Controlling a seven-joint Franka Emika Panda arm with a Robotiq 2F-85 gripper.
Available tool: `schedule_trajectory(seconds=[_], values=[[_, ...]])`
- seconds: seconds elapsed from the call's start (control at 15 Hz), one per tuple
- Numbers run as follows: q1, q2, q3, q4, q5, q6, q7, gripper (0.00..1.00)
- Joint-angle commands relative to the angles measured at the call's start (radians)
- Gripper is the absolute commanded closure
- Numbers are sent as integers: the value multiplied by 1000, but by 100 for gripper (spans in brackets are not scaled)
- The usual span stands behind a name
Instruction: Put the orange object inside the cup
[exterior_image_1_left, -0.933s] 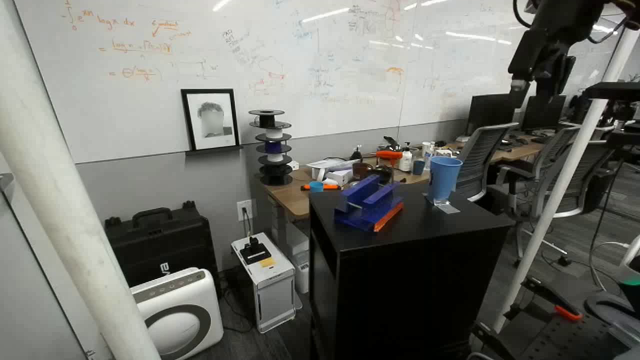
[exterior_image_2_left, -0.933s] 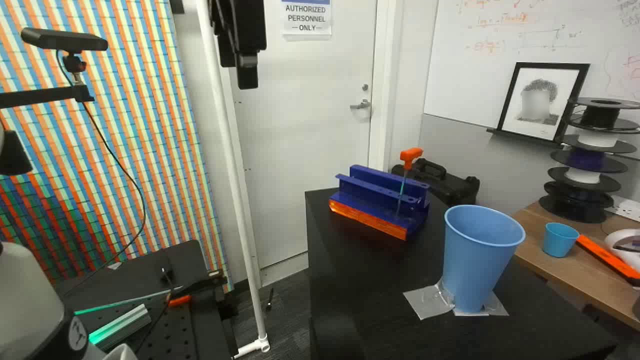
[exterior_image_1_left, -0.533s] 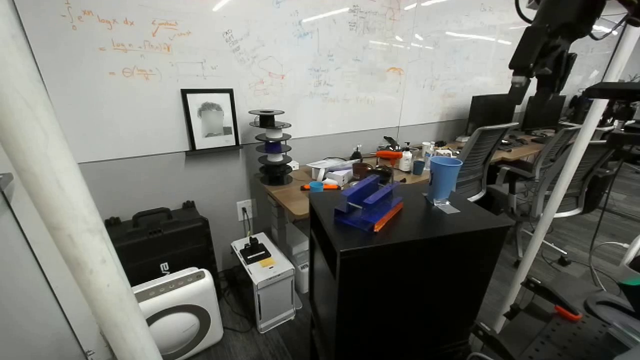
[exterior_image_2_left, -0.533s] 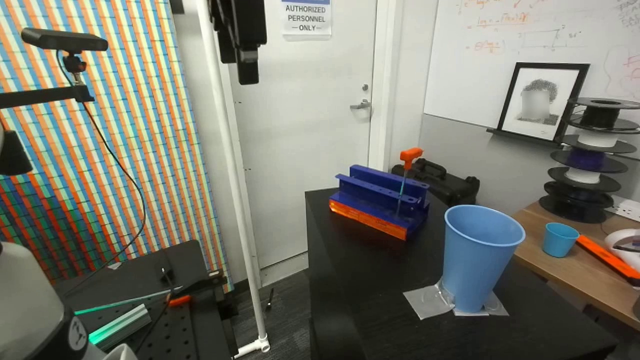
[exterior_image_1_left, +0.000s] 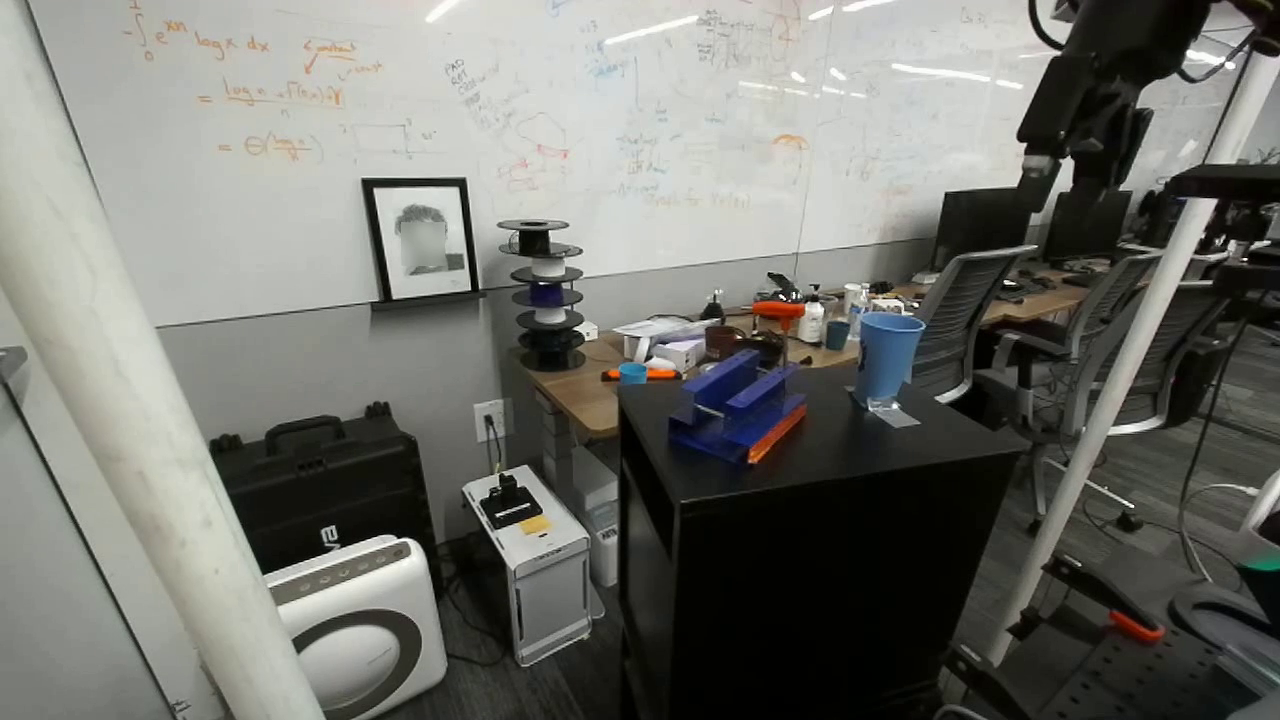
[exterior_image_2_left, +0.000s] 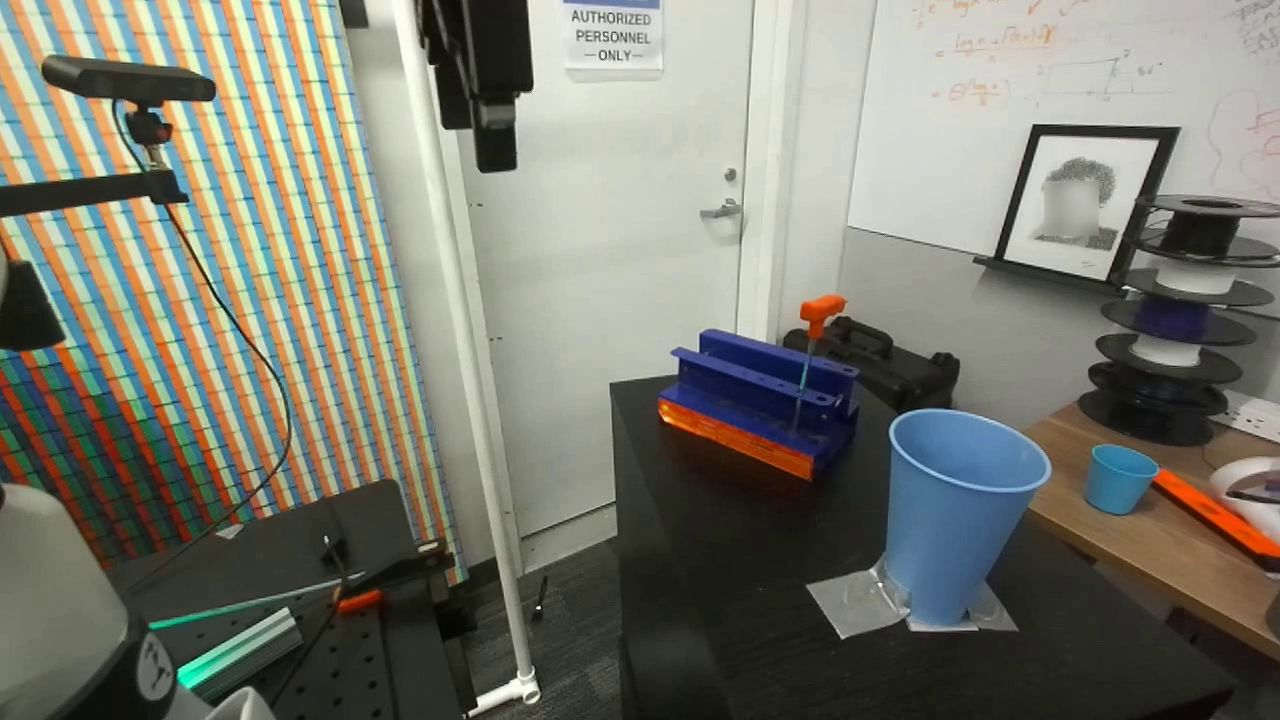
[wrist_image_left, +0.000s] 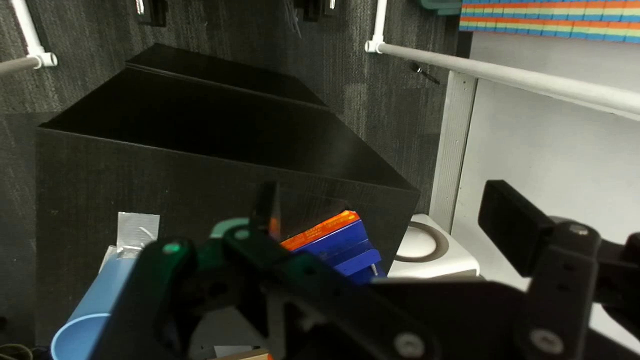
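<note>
Nearest in the wrist view, the gripper (wrist_image_left: 390, 215) has its jaws wide, higher than and well apart from the orange T-handle (exterior_image_2_left: 823, 312). Near right in an exterior view, the smooth, tapered light-blue cup (exterior_image_2_left: 958, 525) is taped to the black cabinet (exterior_image_2_left: 740, 570); farther left, the T-handle, slim-shafted, stands nearly upright at a ribbed dark-blue block (exterior_image_2_left: 750, 386).

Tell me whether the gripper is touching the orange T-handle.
Apart. In an exterior view, the gripper hangs higher than the orange T-handle and off to one side, with the white door showing between them.

Whiteboard wall (exterior_image_1_left: 640, 170), white door (exterior_image_2_left: 620, 300) — dark carpet (wrist_image_left: 240, 35), black cabinet (exterior_image_1_left: 830, 580), wooden desk (exterior_image_1_left: 582, 398).
</note>
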Motion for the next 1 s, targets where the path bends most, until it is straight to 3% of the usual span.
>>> schedule_trajectory(seconds=[0.0, 0.4, 0.67, 0.93], values=[[4, 82, 9, 83, -48, 10, -78, 0], [19, 348, -33, 305, -138, 73, -264, 0], [7, 588, -72, 455, -110, 150, -329, 0], [-3, 840, -59, 599, -86, 188, -340, 0]])
